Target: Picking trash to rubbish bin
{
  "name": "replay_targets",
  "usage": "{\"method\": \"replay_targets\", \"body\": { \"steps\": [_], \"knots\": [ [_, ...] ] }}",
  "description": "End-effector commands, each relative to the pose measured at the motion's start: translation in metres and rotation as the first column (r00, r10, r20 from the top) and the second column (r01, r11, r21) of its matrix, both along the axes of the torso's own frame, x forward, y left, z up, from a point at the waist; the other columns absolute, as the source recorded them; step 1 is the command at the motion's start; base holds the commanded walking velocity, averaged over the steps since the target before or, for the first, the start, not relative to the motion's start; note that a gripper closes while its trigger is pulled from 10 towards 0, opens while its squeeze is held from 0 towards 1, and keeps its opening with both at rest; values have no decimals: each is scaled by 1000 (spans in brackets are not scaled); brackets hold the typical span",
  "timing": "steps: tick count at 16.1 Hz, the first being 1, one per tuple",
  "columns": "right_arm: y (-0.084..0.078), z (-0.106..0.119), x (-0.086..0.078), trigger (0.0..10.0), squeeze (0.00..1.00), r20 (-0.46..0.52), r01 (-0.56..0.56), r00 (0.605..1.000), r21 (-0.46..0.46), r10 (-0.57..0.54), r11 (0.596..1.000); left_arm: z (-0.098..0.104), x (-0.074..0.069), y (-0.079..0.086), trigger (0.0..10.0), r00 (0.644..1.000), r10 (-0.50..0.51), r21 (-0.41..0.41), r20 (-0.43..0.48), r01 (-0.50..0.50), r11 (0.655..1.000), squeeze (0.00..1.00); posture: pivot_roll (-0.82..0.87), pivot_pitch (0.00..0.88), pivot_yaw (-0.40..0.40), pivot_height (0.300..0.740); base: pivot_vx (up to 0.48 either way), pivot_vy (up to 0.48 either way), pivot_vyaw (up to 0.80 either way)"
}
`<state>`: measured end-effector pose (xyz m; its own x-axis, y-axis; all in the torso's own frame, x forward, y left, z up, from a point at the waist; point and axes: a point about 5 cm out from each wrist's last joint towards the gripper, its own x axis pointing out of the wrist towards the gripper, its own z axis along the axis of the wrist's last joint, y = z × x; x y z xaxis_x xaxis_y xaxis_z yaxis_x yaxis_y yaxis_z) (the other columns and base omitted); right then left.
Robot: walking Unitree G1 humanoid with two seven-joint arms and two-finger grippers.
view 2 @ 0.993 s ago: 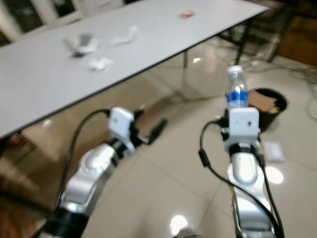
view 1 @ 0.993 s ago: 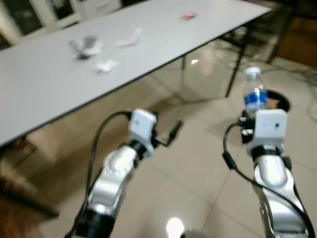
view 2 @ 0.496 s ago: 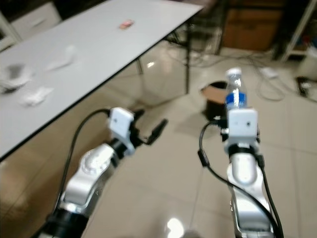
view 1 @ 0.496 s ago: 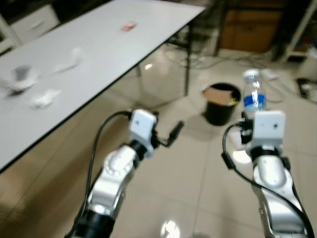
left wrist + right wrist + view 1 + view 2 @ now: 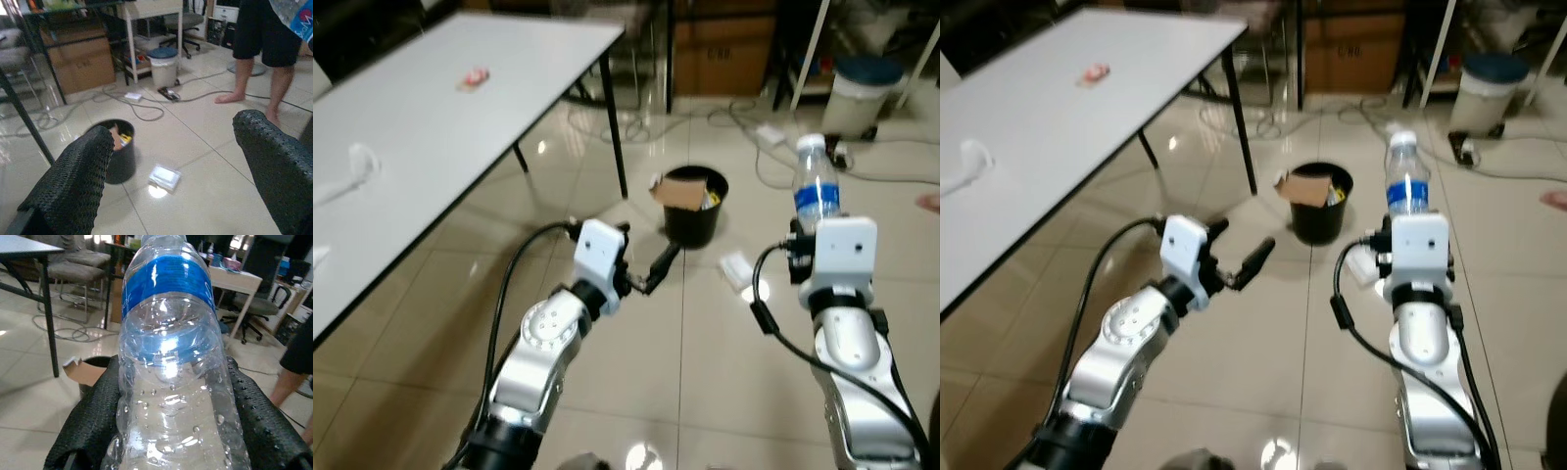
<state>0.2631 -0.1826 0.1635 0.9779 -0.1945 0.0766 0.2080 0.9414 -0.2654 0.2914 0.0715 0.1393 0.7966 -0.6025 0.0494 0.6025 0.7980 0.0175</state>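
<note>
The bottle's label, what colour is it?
Blue; the bottle label shows best in the right wrist view.

We see a clear plastic water bottle with a blue label (image 5: 168, 357), empty and upright, above the tiled floor. The small round black rubbish bin (image 5: 693, 208) stands beyond, holding cardboard scraps.

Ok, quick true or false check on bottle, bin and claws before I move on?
1. The right claw is shut on the plastic bottle. True.
2. The left claw carries crumpled paper. False: it is open, nothing between its fingers.
3. The black bin stands on the floor ahead, beyond the table. True.
4. The bin holds nothing. False: cardboard sticks out of it.
5. The bottle's label is red. False: it is blue.
</note>
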Motion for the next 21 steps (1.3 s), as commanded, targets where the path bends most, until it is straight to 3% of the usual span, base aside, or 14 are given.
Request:
{"method": "replay_targets", "body": {
  "steps": [1, 19, 21],
  "knots": [
    [9, 1, 0, 10000, 0, 7, -30, 1000, 5, 30, 1000, -2, 1, 11, 10000, 1000, 30, 20, -4, -30, 999, 0, -131, 125, 98, 740, 337, 0, 0],
    [9, 1, 1, 10000, 0, 7, -36, 999, 3, 36, 999, -3, 3, 9, 10000, 1000, 20, 22, -5, -20, 1000, 0, -133, 116, 96, 740, 343, 0, 0],
    [9, 1, 2, 10000, 0, 6, -37, 999, 9, 37, 999, -3, 3, 9, 10000, 1000, 22, 22, -4, -22, 1000, 0, -131, 117, 97, 740, 345, 0, -788]
  ]
}}
